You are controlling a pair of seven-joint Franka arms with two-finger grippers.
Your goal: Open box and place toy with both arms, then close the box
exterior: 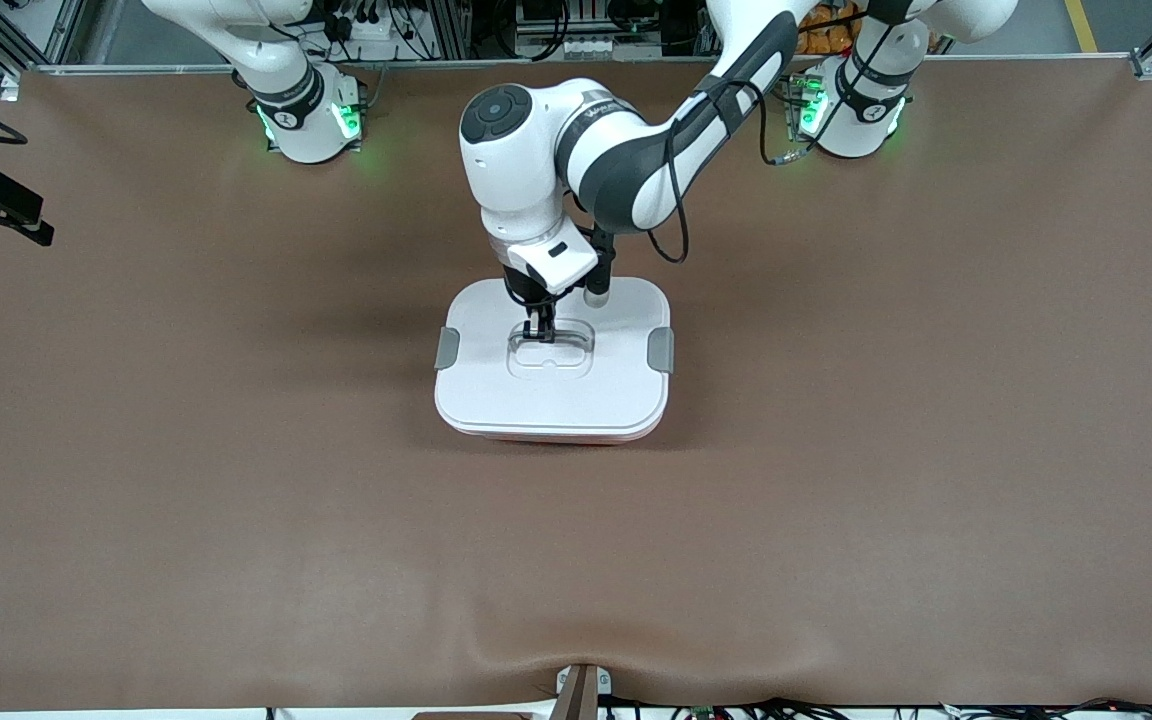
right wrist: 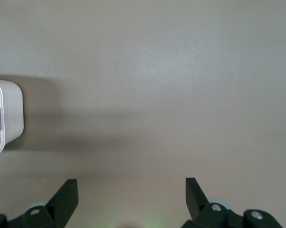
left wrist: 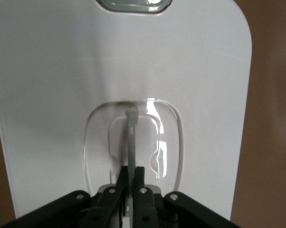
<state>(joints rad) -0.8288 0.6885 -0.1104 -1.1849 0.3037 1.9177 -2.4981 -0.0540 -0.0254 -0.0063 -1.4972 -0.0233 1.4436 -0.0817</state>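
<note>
At the middle of the surface (exterior: pixel 136 480) we have the box (exterior: pixel 551 368) sitting flat with its white lid (exterior: pixel 496 385) on and a grey clip (exterior: pixel 447 347) at either end. Our left gripper (exterior: pixel 539 331) is down in the recessed well of the lid, and the left wrist view shows its fingers (left wrist: pixel 139 183) pinched shut on the thin grey handle (left wrist: pixel 131 137) that stands up along the well. We cannot see the toy anywhere, neither on the surface nor through the lid, so we cannot say where it lies.

Our right arm waits out to the side; its gripper (right wrist: pixel 131 199) is spread wide and empty over bare surface, with one end of the box and a clip just visible at the edge of its wrist view.

We judge that we are either at the opening step or at the very end of closing, since the lid rests level on the tub. From this moment alone we cannot tell which. If we are opening, the next move calls for a straight lift, keeping the lid level so the tub does not drag along. If the clips are latched, they would need freeing first. If we are closing, we need only let go of the handle and rise clear.
</note>
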